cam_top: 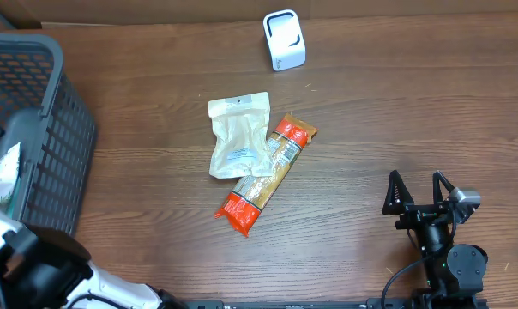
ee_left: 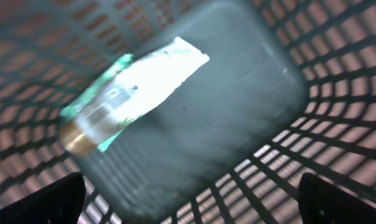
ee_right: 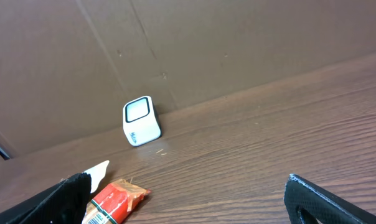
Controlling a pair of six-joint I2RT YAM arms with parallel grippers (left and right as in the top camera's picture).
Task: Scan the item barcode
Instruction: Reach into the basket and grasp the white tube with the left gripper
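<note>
We hold both hands wide apart, gripping nothing

Our right hand (cam_top: 416, 178) hovers over the bench (cam_top: 370, 103). Ahead to its left lies the orange-ended packet (cam_top: 265, 177), touching the white pouch (cam_top: 238, 137), and farther off stands the white scanner (cam_top: 284, 40). Our left hand (ee_left: 188, 205) hangs inside the basket (ee_left: 337, 93), with a green-and-white packet (ee_left: 132, 87) beneath it.

Three packaged items are in view. Two lie on the tabletop (cam_top: 396, 103): one white pouch (cam_top: 238, 136) and one long packet with orange ends (cam_top: 263, 182). One green-and-white packet (ee_left: 129, 90) lies inside the basket (cam_top: 66, 129). There is one basket, of dark mesh, and one white scanner (cam_top: 284, 39). Two claws show: the left claw (ee_left: 191, 202) and the right claw (cam_top: 420, 190).
</note>
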